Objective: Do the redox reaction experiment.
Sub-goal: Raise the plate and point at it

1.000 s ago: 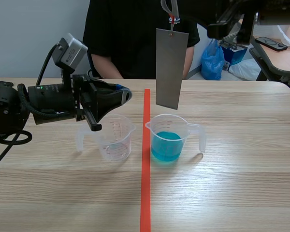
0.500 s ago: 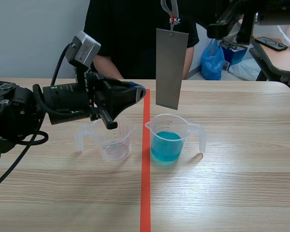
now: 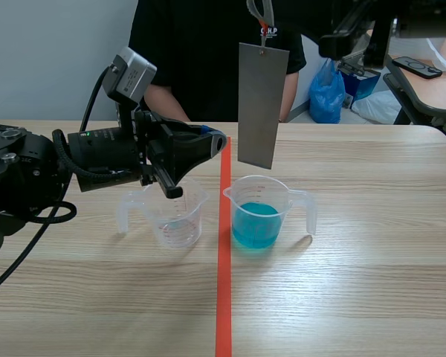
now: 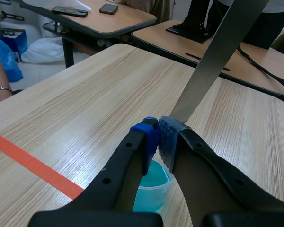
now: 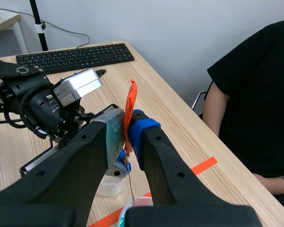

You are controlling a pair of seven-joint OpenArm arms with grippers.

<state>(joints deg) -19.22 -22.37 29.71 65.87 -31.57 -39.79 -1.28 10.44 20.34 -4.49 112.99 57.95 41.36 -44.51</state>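
Note:
A grey metal plate (image 3: 256,104) hangs upright from an orange tag (image 5: 129,111), just above a clear measuring cup of blue liquid (image 3: 260,212). My right gripper (image 3: 262,11) is high over the table, shut on the tag (image 3: 264,30). The left gripper (image 3: 208,143) hovers over an empty clear measuring cup (image 3: 175,216), shut on nothing, its tips a little to the left of the plate. In the left wrist view the pads (image 4: 166,142) meet, with the plate (image 4: 217,56) just ahead and the blue cup (image 4: 151,182) below. The right gripper (image 5: 126,130) shows the tag pinched between its pads.
A red tape line (image 3: 224,260) runs down the table between the two cups. A person in black (image 3: 208,52) sits across the table. A keyboard (image 5: 75,56) lies at the far left. The left arm's body (image 3: 30,178) fills the table's left side.
The left gripper has moved right and slightly up, still above the empty cup, closer to the plate. The plate has shifted very slightly left.

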